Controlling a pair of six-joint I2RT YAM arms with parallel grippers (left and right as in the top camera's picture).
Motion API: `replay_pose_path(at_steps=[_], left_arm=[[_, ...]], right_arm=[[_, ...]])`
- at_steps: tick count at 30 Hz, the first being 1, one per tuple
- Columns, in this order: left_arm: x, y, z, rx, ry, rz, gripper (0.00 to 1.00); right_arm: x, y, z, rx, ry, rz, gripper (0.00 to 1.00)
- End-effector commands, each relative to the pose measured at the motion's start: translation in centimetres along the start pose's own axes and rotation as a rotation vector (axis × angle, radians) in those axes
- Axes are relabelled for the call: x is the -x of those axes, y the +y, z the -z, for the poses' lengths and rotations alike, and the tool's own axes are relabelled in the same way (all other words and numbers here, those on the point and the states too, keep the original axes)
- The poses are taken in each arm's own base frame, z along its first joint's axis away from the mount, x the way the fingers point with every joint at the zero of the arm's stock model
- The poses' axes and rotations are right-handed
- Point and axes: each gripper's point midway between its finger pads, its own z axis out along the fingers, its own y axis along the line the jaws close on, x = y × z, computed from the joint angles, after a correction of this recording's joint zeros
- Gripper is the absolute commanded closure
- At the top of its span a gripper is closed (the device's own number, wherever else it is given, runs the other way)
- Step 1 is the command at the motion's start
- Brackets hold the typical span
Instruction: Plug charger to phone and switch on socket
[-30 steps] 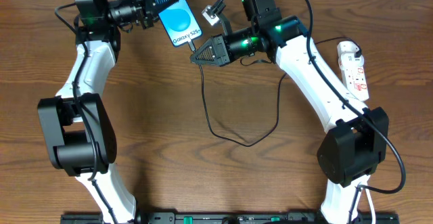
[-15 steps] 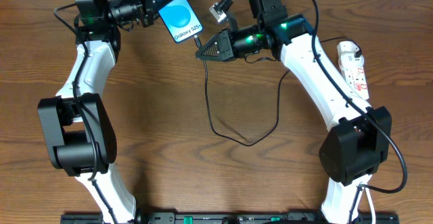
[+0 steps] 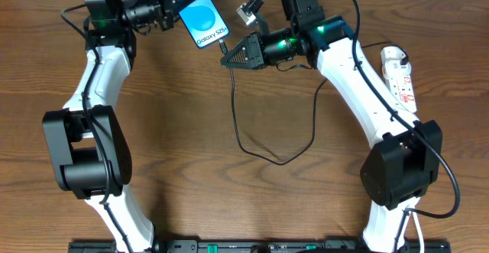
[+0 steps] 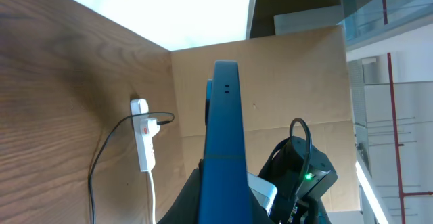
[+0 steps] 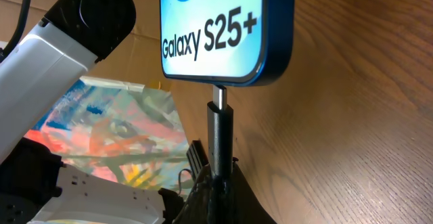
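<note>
My left gripper (image 3: pixel 179 5) is shut on the phone (image 3: pixel 202 16), holding it above the table's back edge with its blue "Galaxy S25+" screen up. In the left wrist view the phone (image 4: pixel 224 129) stands edge-on between the jaws. My right gripper (image 3: pixel 229 57) is shut on the charger (image 3: pixel 234 115) at its plug. The plug (image 5: pixel 218 126) points up, and its metal tip meets the port in the phone's (image 5: pixel 223 21) bottom edge. The black cable loops across the table's middle. The white socket (image 3: pixel 399 76) lies at the right, apart from both grippers.
The socket (image 4: pixel 143 137) has a plug and a black lead in it, and a white cord trails from it. A cardboard wall (image 4: pixel 284 82) stands at the table's right side. The arms' dark elbows (image 3: pixel 84 154) (image 3: pixel 397 169) hang over the left and right sides.
The phone and my right gripper with the plug shifted slightly towards the table's back a second ago. Both have held still since, plug tip at the phone's bottom edge.
</note>
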Motion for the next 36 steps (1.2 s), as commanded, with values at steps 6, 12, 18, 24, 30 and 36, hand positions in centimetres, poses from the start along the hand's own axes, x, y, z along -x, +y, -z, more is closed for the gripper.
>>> replay_pose_path(at_steps=[6,12,18,24,30,36], left_arm=[[0.2,-1.6,0.0,-0.01,-0.012,-0.046,0.93],[0.1,-1.6,-0.5,-0.01,-0.014,-0.049,0.93],[0.0,-1.7,-1.0,-0.01,-0.021,-0.052,0.93],[0.0,-1.7,-1.0,-0.01,-0.022,-0.052,0.93],[-0.2,-2.7,-1.0,-0.035,-0.007,-0.116,0.93],[-0.9,-3.1,-1.0,-0.049,0.036,-0.141,0.93]], right_arm=[[0.0,1.3,0.6,0.04,-0.001,0.01,0.99],[-0.1,1.5,0.6,0.047,0.002,0.011,0.99],[-0.2,1.5,0.5,0.049,0.008,-0.005,0.99],[-0.3,1.5,0.5,0.048,0.009,-0.014,0.99],[-0.2,1.3,0.6,0.046,0.008,-0.03,0.99],[0.2,1.0,1.1,0.047,-0.008,-0.025,0.99]])
